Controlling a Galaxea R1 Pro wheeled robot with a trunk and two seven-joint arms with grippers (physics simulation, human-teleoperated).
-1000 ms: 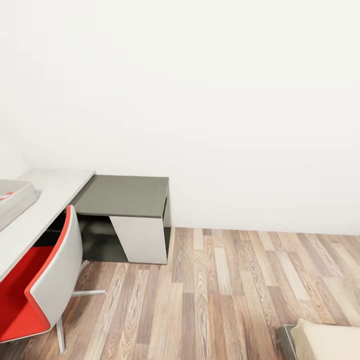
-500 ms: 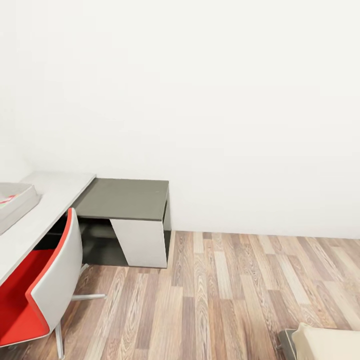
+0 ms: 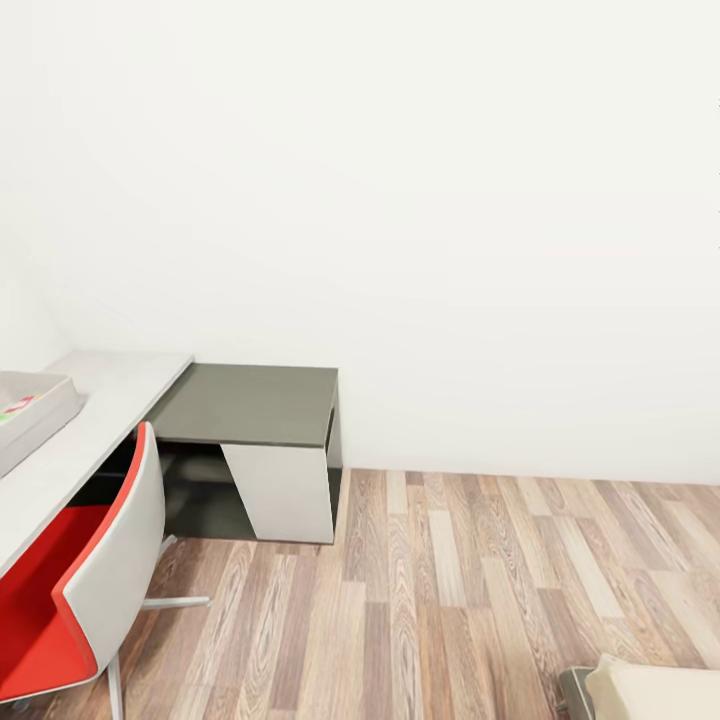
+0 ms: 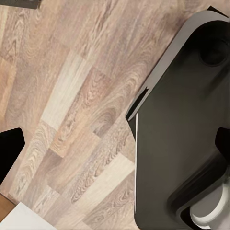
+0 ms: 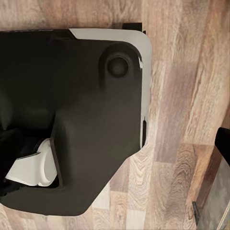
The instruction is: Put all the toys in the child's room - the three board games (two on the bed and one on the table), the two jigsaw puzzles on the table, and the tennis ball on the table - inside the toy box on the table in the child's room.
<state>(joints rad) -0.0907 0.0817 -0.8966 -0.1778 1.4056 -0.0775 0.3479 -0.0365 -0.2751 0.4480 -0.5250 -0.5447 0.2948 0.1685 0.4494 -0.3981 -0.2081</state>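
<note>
One toy box (image 3: 30, 420) sits at the far left on my pale counter (image 3: 110, 395) | red chair (image 3: 80, 580) tucked beside it | grey side unit (image 3: 255, 405) against wall | bed corner (image 3: 650, 690) lower right | wrist cameras face wood floor (image 4: 72, 96) and robot base (image 5: 72, 120) | both gripper states: cannot tell

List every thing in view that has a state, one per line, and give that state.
Toy box: on the light table at the head view's left edge, open-topped, something colourful inside.
Light table: bare apart from the toy box.
Dark side desk: top bare.
Red chair: upright, tucked against the light table.
Bed corner: barely in frame, low right.
</note>
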